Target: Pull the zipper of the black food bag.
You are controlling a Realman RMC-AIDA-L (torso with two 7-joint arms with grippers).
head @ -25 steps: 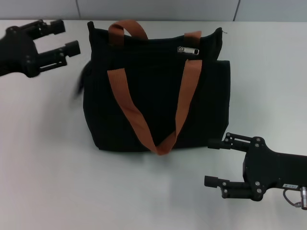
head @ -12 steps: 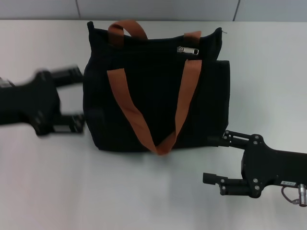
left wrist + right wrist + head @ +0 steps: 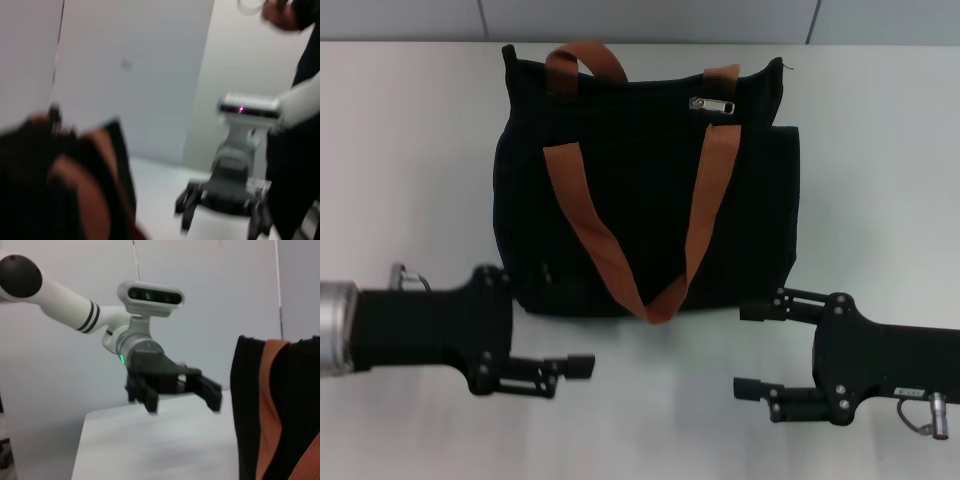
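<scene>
We see the black food bag (image 3: pixel 645 185) lying on the white tabletop (image 3: pixel 410 150), toward the far middle of the surface, with its top edge facing away from us. Its two rust-orange handles (image 3: pixel 695 215) drape over the front panel and meet in a V near the bag's bottom edge. The zipper (image 3: pixel 713 103), a small silver pull tab, sits on the zip line near the top edge, toward the right end of the bag and just above the point where the right-hand strap is sewn on. Our left claw (image 3: pixel 545 330) is at the near left, just beside the bag's lower left corner; its lower finger (image 3: pixel 565 368) juts out over the bare tabletop, while the upper one runs along the bag's bottom edge, so the claw is spread wide and has hold of nothing. Our right claw (image 3: pixel 750 350) is at the near right, just below the bag's lower right corner, its two fingers well apart and pointing toward the left arm, also holding nothing. Both claws are well apart from the zipper. In the right wrist view the left claw (image 3: pixel 180 390) shows across the tabletop with its fingers spread, beside the bag's dark side (image 3: pixel 280 410) and an orange strap. The left wrist view shows the bag (image 3: pixel 45 190) blurred and close.
</scene>
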